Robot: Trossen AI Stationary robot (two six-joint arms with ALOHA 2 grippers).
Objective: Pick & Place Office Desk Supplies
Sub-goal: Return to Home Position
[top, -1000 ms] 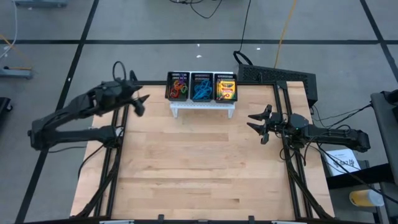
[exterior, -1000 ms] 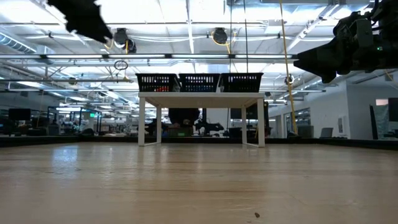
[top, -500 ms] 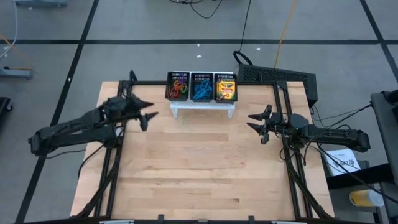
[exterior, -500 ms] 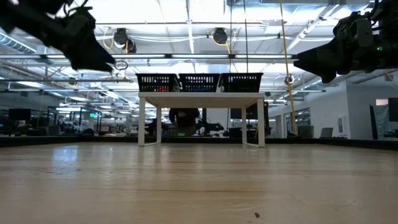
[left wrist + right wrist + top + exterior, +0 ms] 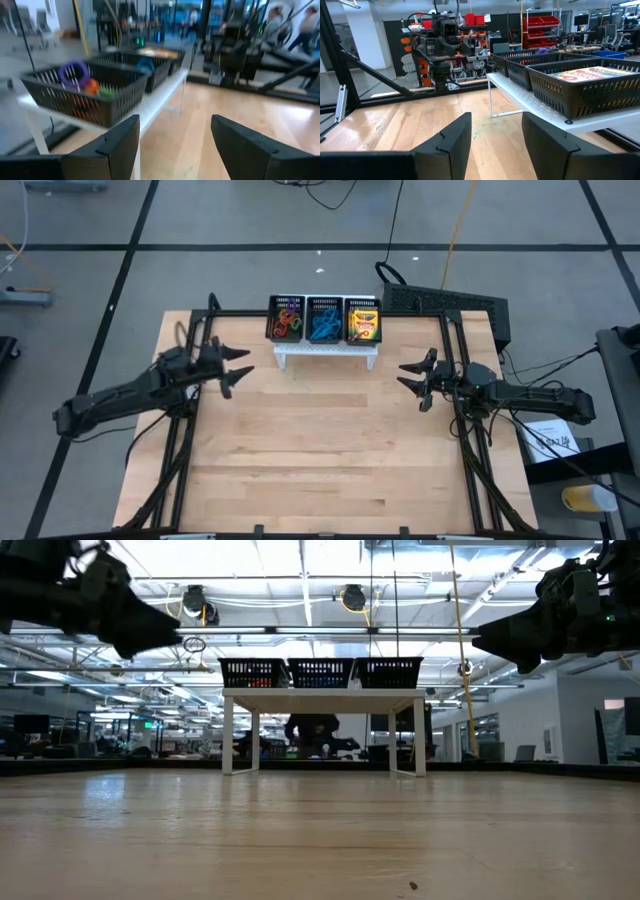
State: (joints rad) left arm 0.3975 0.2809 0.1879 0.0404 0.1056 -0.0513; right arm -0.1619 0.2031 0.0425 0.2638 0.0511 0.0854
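The desk supplies lie in a black mesh organiser point(image 5: 323, 320) at the table's far middle. Small coloured loops point(image 5: 287, 321) fill its left compartment, blue loops point(image 5: 323, 328) the middle one, and yellow-and-green crayon boxes point(image 5: 363, 324) the right one. The organiser rests on a low white stand point(image 5: 327, 353). My left gripper point(image 5: 235, 367) hovers open near the table's left side, level, pointing toward the stand, with nothing between its fingers point(image 5: 117, 142). My right gripper point(image 5: 412, 379) hovers open at the right side, also empty, with the crayon boxes point(image 5: 590, 74) ahead of it.
The wooden tabletop point(image 5: 320, 450) stretches bare between the two arms and toward the near edge. Black frame rails point(image 5: 180, 450) run along both table sides. A person point(image 5: 312, 732) shows in the room beyond the stand's legs.
My left gripper has come down from high above the table's far left corner and tipped from slanting downward to level, shifting a little toward the near edge. It stays empty. The organiser and its contents have not moved.
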